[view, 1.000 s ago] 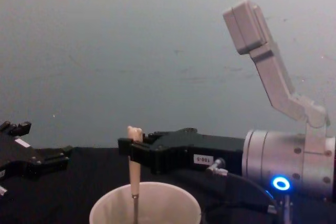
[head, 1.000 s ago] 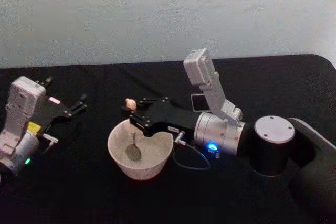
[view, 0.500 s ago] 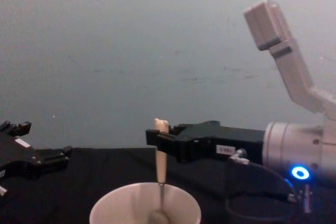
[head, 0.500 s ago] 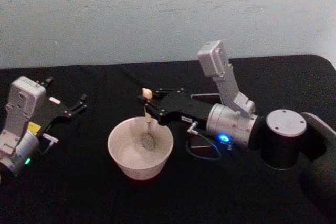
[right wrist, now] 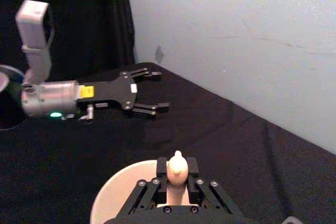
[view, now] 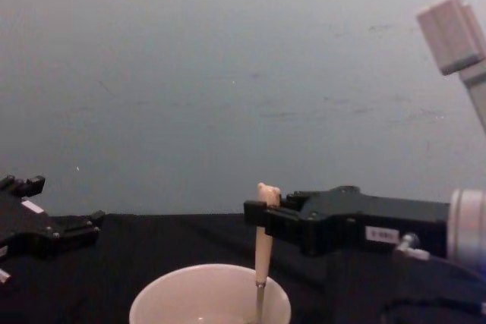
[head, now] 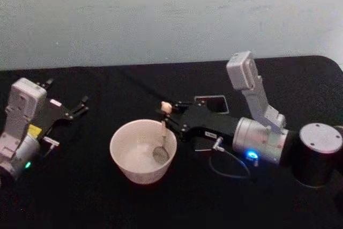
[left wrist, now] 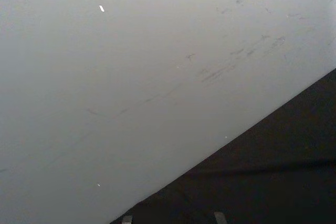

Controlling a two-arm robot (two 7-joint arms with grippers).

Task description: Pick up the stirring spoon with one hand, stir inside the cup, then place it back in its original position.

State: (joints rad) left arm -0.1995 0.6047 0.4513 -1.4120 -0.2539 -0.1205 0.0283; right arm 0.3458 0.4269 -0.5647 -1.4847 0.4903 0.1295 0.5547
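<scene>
The cream-white cup [head: 126,167] stands on the black table, also low in the chest view [view: 163,305]. My right gripper [head: 170,115] is shut on the stirring spoon's beige handle [head: 165,108], just under its knob. The spoon hangs upright with its metal bowl [head: 160,155] inside the cup, near the cup's right wall. In the chest view the handle [view: 263,240] drops past the rim on the right side. The right wrist view shows the knob [right wrist: 176,167] between my fingers above the cup [right wrist: 113,198]. The dark grey square holder [head: 211,103] sits behind my right arm. My left gripper [head: 80,105] is parked open at the left.
A thin cable [head: 230,164] hangs in a loop beside my right wrist. The black tabletop [head: 80,197] runs back to a pale wall. My left arm [right wrist: 79,95] lies far to the side of the cup in the right wrist view.
My right gripper has carried the spoon rightward across the cup, from its left side to its right wall. The left arm has stayed still.
</scene>
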